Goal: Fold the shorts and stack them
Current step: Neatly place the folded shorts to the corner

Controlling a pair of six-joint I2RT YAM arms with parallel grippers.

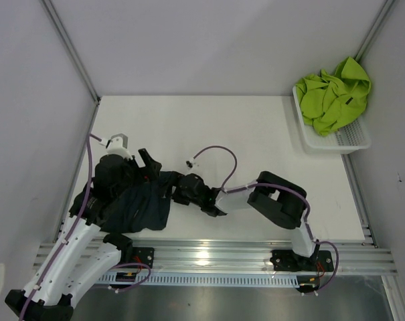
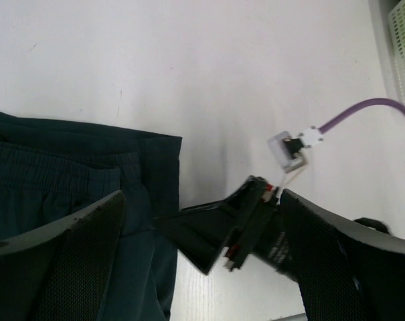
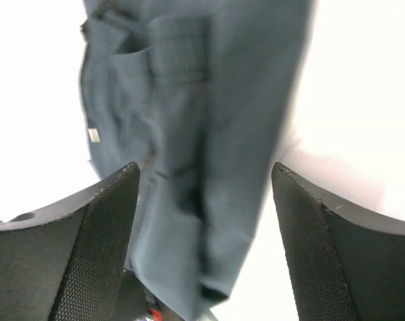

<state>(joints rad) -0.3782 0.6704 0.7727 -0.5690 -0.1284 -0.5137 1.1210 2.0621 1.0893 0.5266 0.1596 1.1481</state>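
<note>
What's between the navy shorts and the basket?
Top view: the right gripper and its purple cable by the shorts; past them, bare table up to the basket.

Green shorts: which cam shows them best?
Top external: the only view with the green shorts, crumpled in the white basket at far right. Left wrist catches just a sliver of basket; right wrist shows only the dark shorts.
</note>
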